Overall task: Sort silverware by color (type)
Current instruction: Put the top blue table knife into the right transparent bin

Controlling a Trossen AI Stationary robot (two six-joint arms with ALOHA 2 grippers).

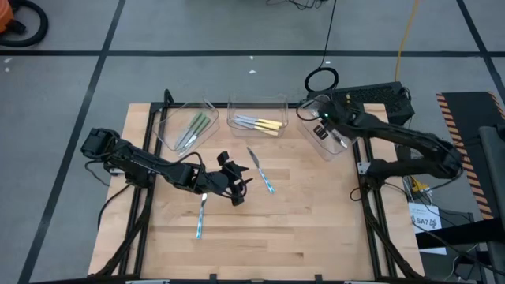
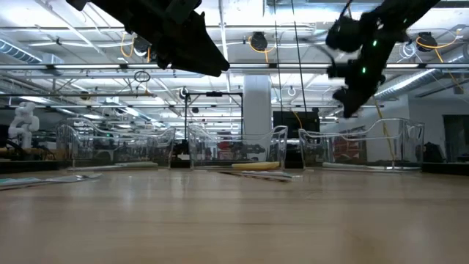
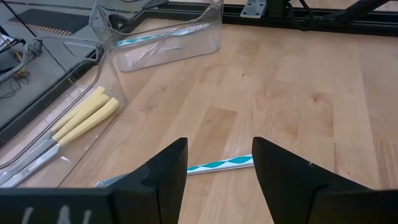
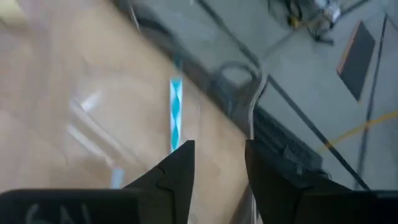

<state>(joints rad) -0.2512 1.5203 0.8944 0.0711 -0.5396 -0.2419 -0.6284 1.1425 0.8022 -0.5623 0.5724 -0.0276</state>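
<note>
A: Hovering over the middle of the counter (image 1: 300,237), the left hand (image 1: 234,189) has its fingers (image 3: 163,171) apart and nothing between them; a light blue utensil (image 3: 219,165) lies on the wood just below the gap

B: Noted. Right hand (image 1: 330,130)?

A: Up over the right-hand clear tray (image 1: 316,142) at the counter's back right corner. Fingers (image 4: 176,168) apart, nothing clamped. A light blue handle (image 4: 175,121) shows just beyond them, inside the tray as far as I can tell

B: Other trays?

A: Left tray (image 1: 170,130) holds the green-handled pieces (image 1: 197,126). Middle tray (image 1: 256,106) holds the yellow-handled ones (image 1: 264,125), lying side by side

B: Loose items on the counter?

A: Two, both light blue. The one under the left hand runs from just beside it toward the middle tray. A second blue utensil (image 1: 201,221) lies nearer the front edge, on the left arm's side, well apart from every tray

B: Anything touching?

A: Neither hand touches a utensil; from the low view both hang well clear of the wood
</note>
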